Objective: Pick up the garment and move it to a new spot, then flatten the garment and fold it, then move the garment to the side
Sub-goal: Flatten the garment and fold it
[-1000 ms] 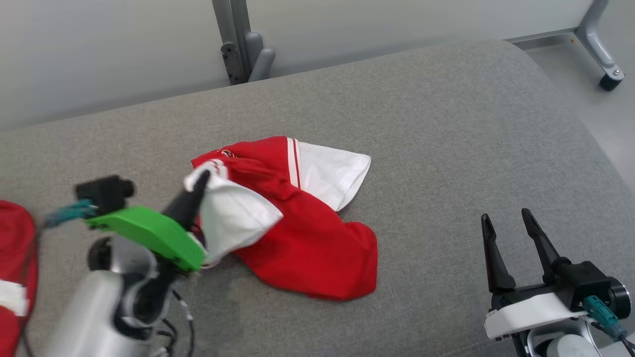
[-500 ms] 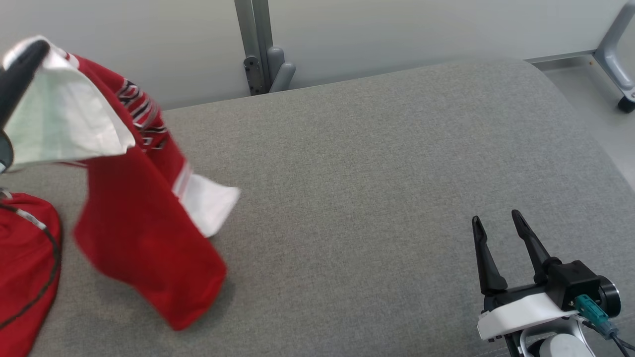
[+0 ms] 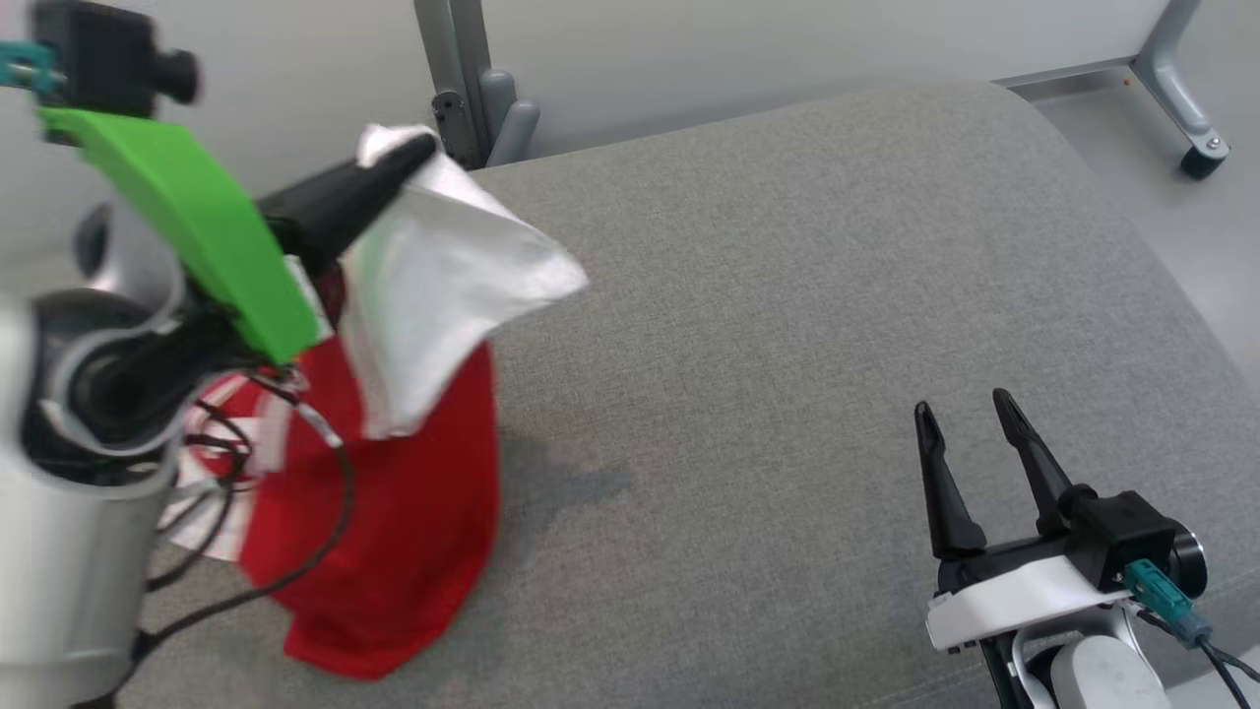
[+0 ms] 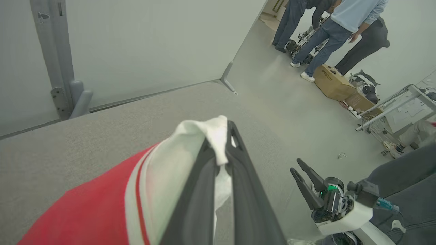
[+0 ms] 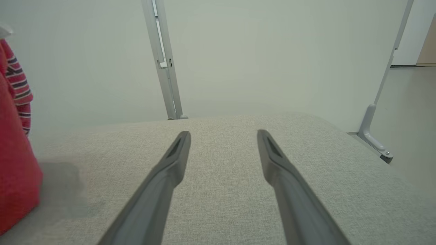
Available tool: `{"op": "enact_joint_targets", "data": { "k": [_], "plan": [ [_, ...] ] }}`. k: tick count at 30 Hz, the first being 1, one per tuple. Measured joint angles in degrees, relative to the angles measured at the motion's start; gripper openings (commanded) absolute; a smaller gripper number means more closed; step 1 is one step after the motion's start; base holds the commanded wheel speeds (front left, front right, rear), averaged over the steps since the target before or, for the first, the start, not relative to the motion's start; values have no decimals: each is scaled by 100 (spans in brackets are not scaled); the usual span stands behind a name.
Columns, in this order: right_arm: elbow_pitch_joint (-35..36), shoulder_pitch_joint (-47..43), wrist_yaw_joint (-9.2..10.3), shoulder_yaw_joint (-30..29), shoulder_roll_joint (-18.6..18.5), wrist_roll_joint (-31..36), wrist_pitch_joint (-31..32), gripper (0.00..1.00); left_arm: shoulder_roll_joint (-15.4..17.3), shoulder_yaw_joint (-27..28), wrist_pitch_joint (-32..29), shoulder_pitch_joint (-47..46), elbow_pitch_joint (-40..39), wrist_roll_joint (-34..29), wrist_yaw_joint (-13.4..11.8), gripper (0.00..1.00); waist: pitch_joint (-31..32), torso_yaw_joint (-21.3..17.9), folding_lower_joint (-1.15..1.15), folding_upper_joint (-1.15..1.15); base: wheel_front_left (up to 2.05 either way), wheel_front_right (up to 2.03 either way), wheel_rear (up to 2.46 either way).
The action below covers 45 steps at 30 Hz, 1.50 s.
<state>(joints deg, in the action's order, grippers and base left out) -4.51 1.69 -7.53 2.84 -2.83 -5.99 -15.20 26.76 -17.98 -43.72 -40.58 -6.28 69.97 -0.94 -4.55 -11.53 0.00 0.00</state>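
Left gripper (image 3: 413,158) pressed together, pinching white edge of red-and-white garment (image 3: 413,512). Garment hangs from it over left part of grey cushion (image 3: 787,295). Second ago garment lay crumpled mid-cushion; now lifted off that spot. Right gripper (image 3: 963,404) spread, empty, low right, as before. Print on cardboard box (image 4: 332,83) too small to read.

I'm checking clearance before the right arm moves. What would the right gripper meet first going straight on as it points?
Likely the pale wall panel beyond the grey cushion: the open right gripper points low over the cushion, so it might graze that first. The garment hangs off to one side.
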Motion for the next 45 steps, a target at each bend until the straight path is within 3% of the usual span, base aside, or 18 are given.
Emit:
{"op": "enact_joint_targets", "data": {
  "k": [4,10,12,20,28,29,30,31,39,42,45],
  "plan": [
    [23,170,0,133,0,-91,0,100,-681,-628,387,7,579,-452,4,0,-194,-156,0,0,0,0,0],
    [43,437,0,308,-3,-347,0,100,-1965,-1227,1312,-282,1751,-1011,38,0,-543,-490,0,0,0,0,0],
    [69,548,0,379,-1,-442,0,100,-2197,-1401,1630,-452,2180,-1232,46,0,-673,-621,0,0,0,0,0],
    [120,777,1,527,-7,-812,0,100,-2393,-1785,3043,-1115,3691,-1597,-82,0,-1193,-1186,0,0,0,0,0],
    [94,805,1,597,-5,-905,0,100,-2398,-2399,4179,-1527,4083,-1071,-120,0,-1534,-1572,0,0,0,0,0],
    [87,809,1,593,-5,-905,0,100,-2398,-2480,4315,-1563,4136,-937,-136,5,-1569,-1605,0,0,0,0,0],
    [79,817,1,593,-4,-906,0,100,-2397,-2552,4417,-1587,4203,-857,-172,69,-1597,-1629,0,0,0,0,0],
    [68,831,1,595,-4,-906,0,100,-2395,-2644,4492,-1600,4287,-776,-212,100,-1616,-1646,0,0,0,0,0],
    [18,826,1,482,0,-826,0,100,-2391,-3361,4645,-1596,4653,-676,-102,100,-1459,-1528,0,0,0,0,0],
    [-10,720,1,388,2,-731,0,100,-2361,-3376,4821,-1464,4532,-688,-56,100,-1331,-1427,0,0,0,0,0],
    [-49,527,1,276,3,-628,0,100,-2130,-3328,4986,-1190,4280,-691,-65,100,-1165,-1313,0,0,0,0,0]
  ]
}}
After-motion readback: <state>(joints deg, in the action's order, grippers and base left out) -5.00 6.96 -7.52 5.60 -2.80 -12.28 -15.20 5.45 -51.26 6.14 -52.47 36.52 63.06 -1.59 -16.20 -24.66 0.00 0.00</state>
